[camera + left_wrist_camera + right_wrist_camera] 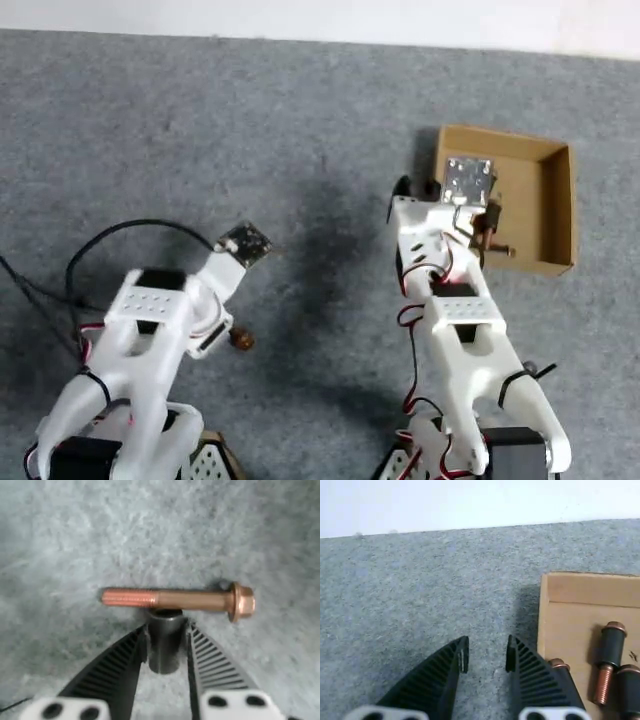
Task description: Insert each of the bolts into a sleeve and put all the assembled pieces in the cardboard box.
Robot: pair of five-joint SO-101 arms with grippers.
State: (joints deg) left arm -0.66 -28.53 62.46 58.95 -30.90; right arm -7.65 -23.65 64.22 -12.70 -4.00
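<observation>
My left gripper is part open around a dark sleeve lying on the grey carpet. A copper bolt lies on the carpet just past the sleeve's open end, crosswise to it. Its head peeks out beside the left arm in the high view. The cardboard box sits at the right rear. My right gripper is open and holds nothing, above the carpet by the box's wall, and it appears at the box's left side. Sleeved bolts lie inside the box.
A black cable loops over the carpet behind the left arm. Bare carpet stretches between the two arms and toward the back edge, where a pale wall begins.
</observation>
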